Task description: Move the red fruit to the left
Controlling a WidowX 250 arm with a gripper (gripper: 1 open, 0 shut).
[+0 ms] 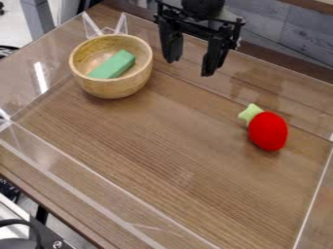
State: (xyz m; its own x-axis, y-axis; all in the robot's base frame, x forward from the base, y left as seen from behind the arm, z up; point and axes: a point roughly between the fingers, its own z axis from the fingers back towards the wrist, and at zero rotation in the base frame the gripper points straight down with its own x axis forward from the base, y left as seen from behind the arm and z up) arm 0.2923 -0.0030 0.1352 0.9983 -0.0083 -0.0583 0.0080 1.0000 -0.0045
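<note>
Right, status from the single camera view:

1. Wooden bowl (111, 66) sits upper left on the wood-grain surface (156, 156). Upright, round, light wood.
2. Inside the bowl: one green block (112, 65), lying tilted across the bottom, resting against the inner wall. Nothing else visible in it.
3. Red fruit (268, 130) is on the surface at the right side, well apart from the bowl. Strawberry-like toy, lying on its side, with its pale green leafy cap (248, 113) pointing up and to the left in the view. Not in any container.
4. Gripper (193, 60) hangs at the top centre, pointing down, just right of the bowl and above the surface. Black fingers (212, 58) spread wide, nothing between them. Not touching the bowl or the fruit.
5. Fruit sits to the lower right of the gripper, with clear bare surface between them.
6. Clear acrylic walls (39, 83) ring the surface on all sides like a shallow tray; bowl and fruit are both inside that enclosure. The fruit is near the right wall, the bowl near the back-left corner.
</note>
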